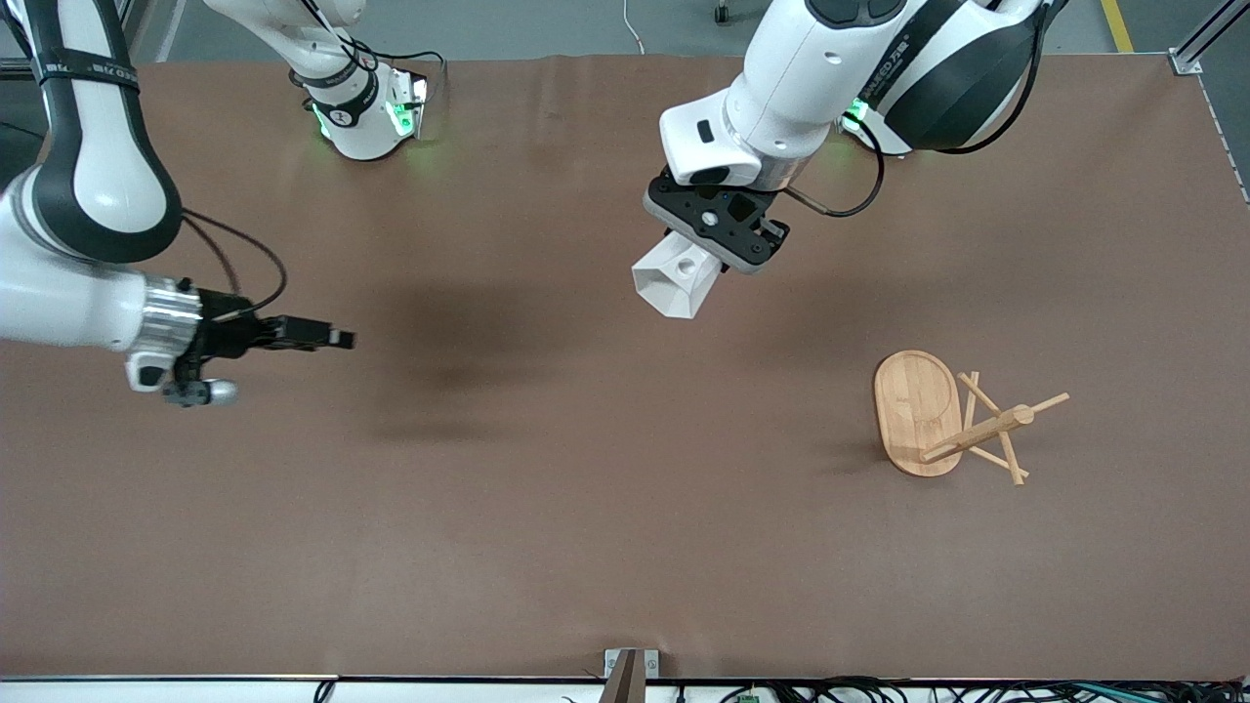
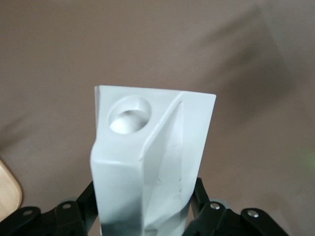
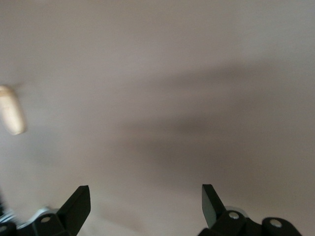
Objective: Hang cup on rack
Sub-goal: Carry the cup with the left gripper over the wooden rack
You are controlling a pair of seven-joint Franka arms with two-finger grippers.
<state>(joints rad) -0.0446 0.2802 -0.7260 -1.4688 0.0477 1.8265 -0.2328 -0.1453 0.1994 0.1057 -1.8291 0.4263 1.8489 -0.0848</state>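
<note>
The left end effector hangs in the air over the middle of the brown tabletop, its fingers closed on the white cup. The cup is held clear of the surface and tilted, with its wide faceted mouth pointing mostly to the left in the front view and its blocky handle turned upward. In the left wrist view the cup fills the middle of the picture, clamped between the two black fingers, and the round hole through its handle shows plainly near the cup's outer end.

The rack sits on the tabletop toward the left arm's end, nearer the front camera than the held cup and well apart from it. It seems to stand upright on its oval base, with the post and thin crossed pegs leaning toward the camera only through the high viewpoint, though that is hard to settle from this angle. A sliver of light wood at the edge of the left wrist view is probably its base.

The right end effector moves above the tabletop at the right arm's end, far from both cup and rack. Its fingers are spread wide apart with nothing between them, only bare tabletop below.
</note>
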